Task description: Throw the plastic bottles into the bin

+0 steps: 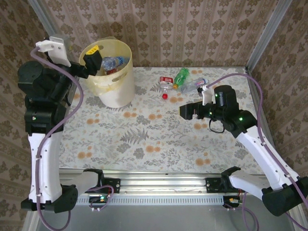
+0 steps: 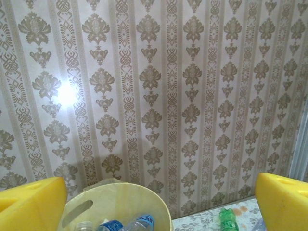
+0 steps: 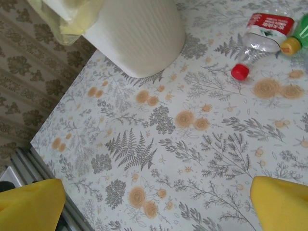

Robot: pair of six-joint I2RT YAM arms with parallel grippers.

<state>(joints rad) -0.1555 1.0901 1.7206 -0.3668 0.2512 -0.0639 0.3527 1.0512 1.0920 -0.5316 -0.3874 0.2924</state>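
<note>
The pale yellow bin (image 1: 109,72) stands at the table's back left with plastic bottles (image 1: 113,62) lying inside it. My left gripper (image 1: 92,60) hovers open over its left rim. In the left wrist view its yellow fingers (image 2: 31,204) stand wide apart above the bin (image 2: 120,202), with blue-labelled bottles (image 2: 139,222) below and nothing between them. On the table lie a clear red-labelled bottle (image 1: 166,83), a green bottle (image 1: 181,77) and a clear one (image 1: 195,85). My right gripper (image 1: 185,111) is open and empty, a little in front of these.
The table is walled by patterned panels at the back and sides. A metal rail (image 1: 159,185) runs along the near edge. In the right wrist view the bin (image 3: 139,33) is at the top, and the red-labelled bottle (image 3: 262,31) lies beside the green one (image 3: 301,33).
</note>
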